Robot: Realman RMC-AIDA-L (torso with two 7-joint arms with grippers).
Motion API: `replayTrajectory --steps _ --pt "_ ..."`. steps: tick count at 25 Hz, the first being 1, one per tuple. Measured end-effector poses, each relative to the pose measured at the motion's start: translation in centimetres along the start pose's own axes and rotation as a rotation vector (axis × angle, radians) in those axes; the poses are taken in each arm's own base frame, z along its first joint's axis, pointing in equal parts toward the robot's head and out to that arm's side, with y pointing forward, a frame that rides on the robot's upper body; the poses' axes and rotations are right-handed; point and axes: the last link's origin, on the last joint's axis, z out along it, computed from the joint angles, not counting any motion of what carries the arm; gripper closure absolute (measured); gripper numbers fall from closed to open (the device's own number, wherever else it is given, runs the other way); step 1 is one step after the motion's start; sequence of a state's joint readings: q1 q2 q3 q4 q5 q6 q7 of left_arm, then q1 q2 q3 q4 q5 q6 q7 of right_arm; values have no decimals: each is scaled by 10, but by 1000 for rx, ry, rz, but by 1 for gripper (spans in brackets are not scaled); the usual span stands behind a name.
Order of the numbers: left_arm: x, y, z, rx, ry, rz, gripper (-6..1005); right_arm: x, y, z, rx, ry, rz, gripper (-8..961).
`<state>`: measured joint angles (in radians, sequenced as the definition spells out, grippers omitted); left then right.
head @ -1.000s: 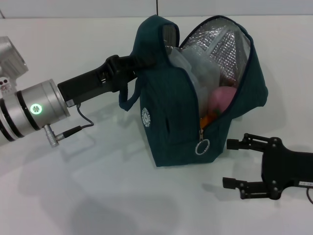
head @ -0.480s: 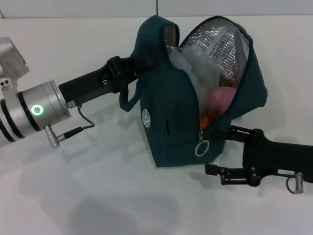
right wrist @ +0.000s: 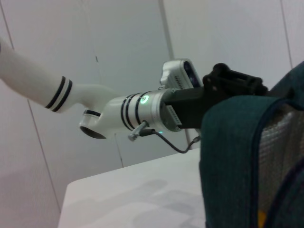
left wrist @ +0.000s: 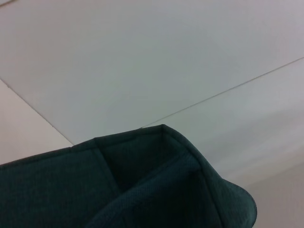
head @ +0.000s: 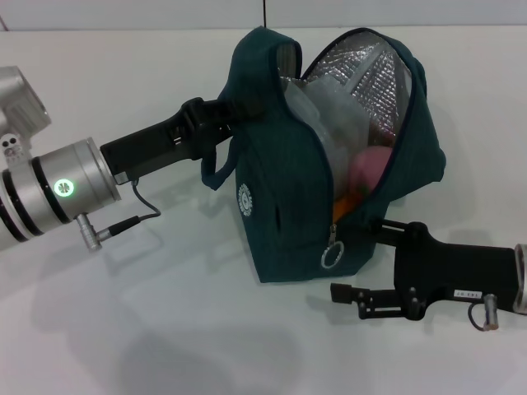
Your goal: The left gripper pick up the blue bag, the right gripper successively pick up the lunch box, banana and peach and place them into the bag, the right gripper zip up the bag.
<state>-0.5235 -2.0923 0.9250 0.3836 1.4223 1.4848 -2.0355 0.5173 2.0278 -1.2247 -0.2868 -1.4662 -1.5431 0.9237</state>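
The blue bag (head: 288, 197) stands open on the white table, its foil lining showing. Inside it I see the clear lunch box (head: 329, 115), the pink peach (head: 370, 169) and a bit of the orange-yellow banana (head: 346, 204). My left gripper (head: 218, 115) comes in from the left and is shut on the bag's top edge by the handle. It also shows in the right wrist view (right wrist: 230, 85), beside the bag (right wrist: 237, 156). My right gripper (head: 358, 259) is open, low at the bag's front. The ring zipper pull (head: 330, 257) hangs just left of its fingertips.
The white table (head: 165, 329) extends to the front and left. The left arm's silver wrist (head: 58, 189) and its cable (head: 123, 218) lie to the left of the bag. The left wrist view shows only bag fabric (left wrist: 142, 190) and wall.
My right gripper has moved left along the table, from just right of the bag to right beside the zipper pull. The bag's right side has been nudged slightly. The left arm has held still.
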Motion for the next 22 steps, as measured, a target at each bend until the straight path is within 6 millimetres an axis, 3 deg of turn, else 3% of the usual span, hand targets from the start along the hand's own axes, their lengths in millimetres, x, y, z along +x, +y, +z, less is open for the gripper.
replayTrajectory --steps 22 --pt "0 0 -1 1 2 -2 942 2 7 15 -46 13 7 127"
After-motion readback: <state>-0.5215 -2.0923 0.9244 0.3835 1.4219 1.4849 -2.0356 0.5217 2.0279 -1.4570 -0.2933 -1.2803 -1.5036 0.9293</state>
